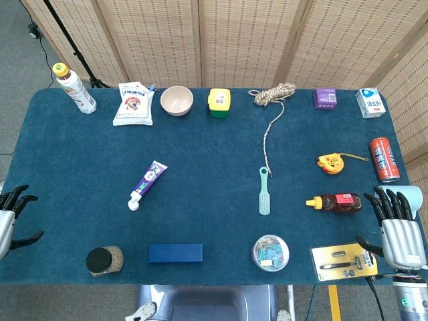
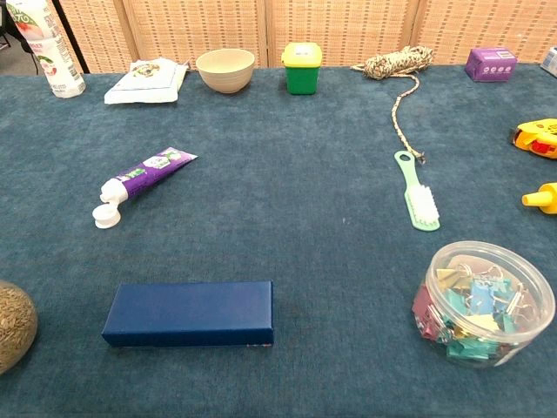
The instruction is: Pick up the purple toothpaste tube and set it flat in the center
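A blue cloth-covered table (image 1: 214, 144) seen from above holds one of each item. One purple toothpaste tube (image 1: 148, 185) lies flat left of centre, white cap toward the lower left, touching nothing. Along the top edge sit one bottle (image 1: 74, 87), one white pouch (image 1: 133, 103), one bowl (image 1: 177, 100), one green and yellow box (image 1: 219, 102), one coil of rope (image 1: 273, 94), one purple box (image 1: 325, 98) and one white carton (image 1: 370, 102). Mid-frame lies one green brush (image 1: 265, 192). Along the bottom sit one dark blue box (image 1: 175, 253) and one clear tub of binder clips (image 1: 270, 252).

The left hand (image 1: 12, 212) is cut off by the left frame edge, its dark fingers spread, holding nothing. The right hand (image 1: 397, 224) rests at lower right, fingers upright and apart, empty. Neither hand appears in the chest view.
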